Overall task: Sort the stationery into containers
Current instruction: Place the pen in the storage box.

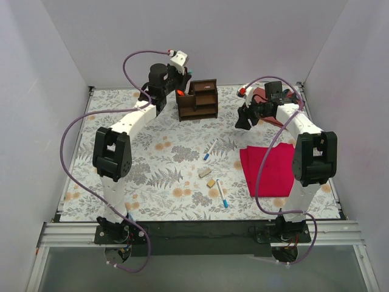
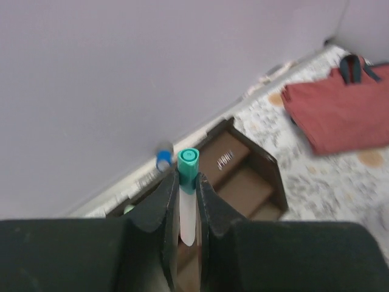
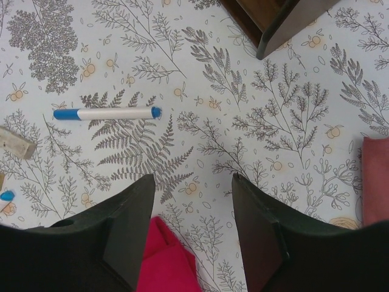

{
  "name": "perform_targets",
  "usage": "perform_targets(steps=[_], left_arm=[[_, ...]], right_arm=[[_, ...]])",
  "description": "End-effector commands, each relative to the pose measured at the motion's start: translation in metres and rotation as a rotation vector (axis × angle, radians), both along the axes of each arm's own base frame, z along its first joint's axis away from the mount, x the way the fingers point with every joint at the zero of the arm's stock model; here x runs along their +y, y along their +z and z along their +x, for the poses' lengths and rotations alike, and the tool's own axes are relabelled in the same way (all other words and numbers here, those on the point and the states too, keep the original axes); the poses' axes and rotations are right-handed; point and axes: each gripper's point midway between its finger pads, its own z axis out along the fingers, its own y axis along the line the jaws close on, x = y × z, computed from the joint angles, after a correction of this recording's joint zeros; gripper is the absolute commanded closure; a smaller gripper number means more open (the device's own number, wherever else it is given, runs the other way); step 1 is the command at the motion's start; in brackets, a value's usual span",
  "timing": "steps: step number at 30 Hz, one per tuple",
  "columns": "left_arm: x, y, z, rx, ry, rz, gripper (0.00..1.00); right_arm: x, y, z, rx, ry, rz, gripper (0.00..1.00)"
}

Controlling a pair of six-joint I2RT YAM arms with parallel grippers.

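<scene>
My left gripper (image 2: pixel 188 177) is shut on a white marker with a green cap (image 2: pixel 188 163) and holds it over the dark brown wooden organiser (image 2: pixel 258 177). A blue-capped item (image 2: pixel 163 162) stands in the organiser's back part. In the top view the left gripper (image 1: pixel 182 78) is at the organiser's (image 1: pixel 198 100) back left corner. My right gripper (image 3: pixel 193 182) is open and empty above the table. A white pen with blue ends (image 3: pixel 106 113) lies to its upper left, and a tan eraser (image 3: pixel 14 143) lies at the left edge. Loose on the table are two pens (image 1: pixel 211 149) (image 1: pixel 222 193) and two erasers (image 1: pixel 205 173) (image 1: pixel 211 182).
A flat red cloth (image 1: pixel 267 170) lies at the right, and its corner (image 3: pixel 167 261) sits by my right gripper's left finger. A reddish-brown bag (image 2: pixel 340 112) lies at the back right. The organiser's corner (image 3: pixel 285 18) is at the top of the right wrist view. Walls stand close around.
</scene>
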Motion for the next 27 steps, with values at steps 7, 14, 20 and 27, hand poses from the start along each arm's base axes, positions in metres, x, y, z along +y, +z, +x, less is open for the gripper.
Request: perform_targets(steps=[7, 14, 20, 27], left_arm=[[-0.012, 0.071, 0.060, -0.348, 0.057, -0.161, 1.00], [0.003, 0.060, 0.064, -0.323, 0.107, -0.152, 1.00], [0.015, 0.049, 0.059, -0.301, 0.136, -0.127, 1.00], [0.025, 0.027, 0.044, -0.220, 0.134, -0.112, 1.00]], right_arm=[[-0.006, 0.020, 0.005, -0.044, -0.029, -0.014, 0.38], [-0.007, 0.020, 0.016, -0.051, -0.038, -0.025, 0.38], [-0.003, 0.018, 0.024, -0.032, -0.032, -0.016, 0.38], [-0.004, 0.018, 0.029, -0.036, -0.030, -0.020, 0.38]])
